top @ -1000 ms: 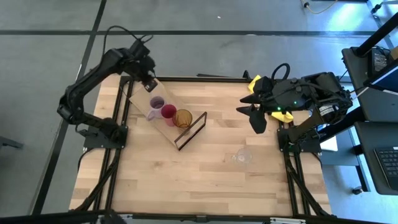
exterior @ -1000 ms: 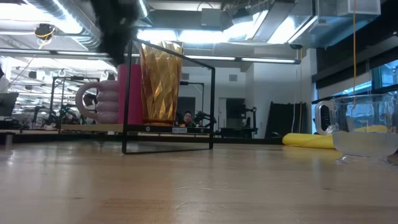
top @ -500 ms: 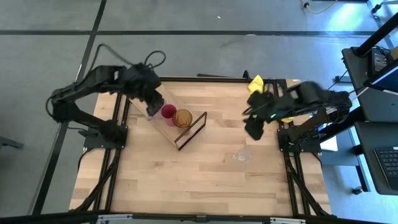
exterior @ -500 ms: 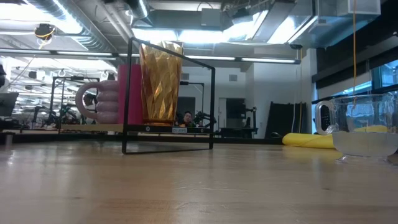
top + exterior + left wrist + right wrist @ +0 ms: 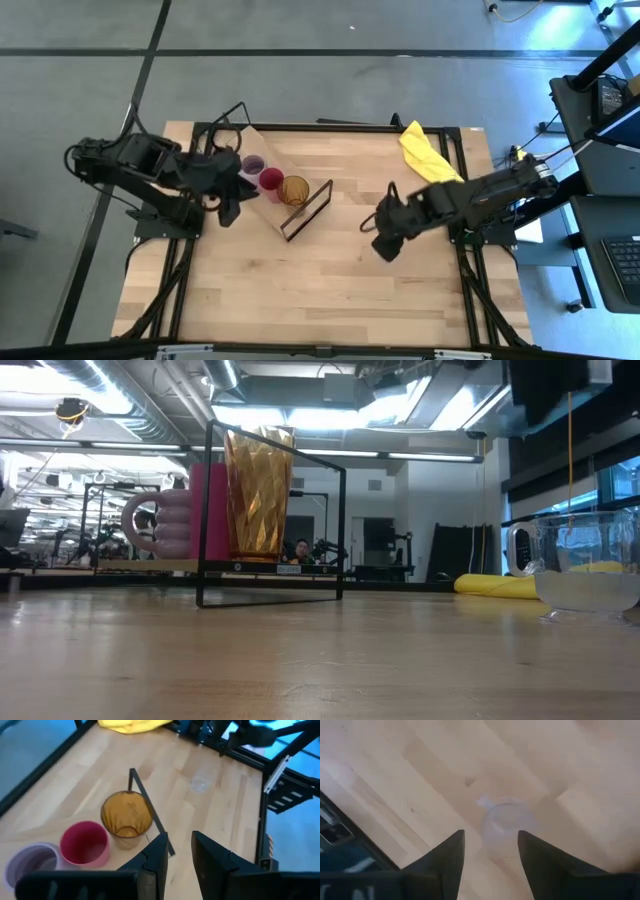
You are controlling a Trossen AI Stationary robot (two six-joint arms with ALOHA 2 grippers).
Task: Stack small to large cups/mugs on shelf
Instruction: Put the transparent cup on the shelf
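With its open, empty right pincer point(image 5: 487, 865) hovering over the small clear glass point(image 5: 506, 826) standing apart from the light-brown board shelf point(image 5: 262, 198) on the table point(image 5: 320, 285), the fingers are risking, seemingly, tipping that slippery glass.

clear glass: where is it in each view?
High view: clear glass not visible, its spot is under the right gripper.
Low view: at the right edge, on the tabletop.
Left wrist view: faint, far across the table, past the black wire frame.
Right wrist view: centred between the open fingers, below the gripper.
Shared landmark: yellow cloth, behind the glass in the low view.
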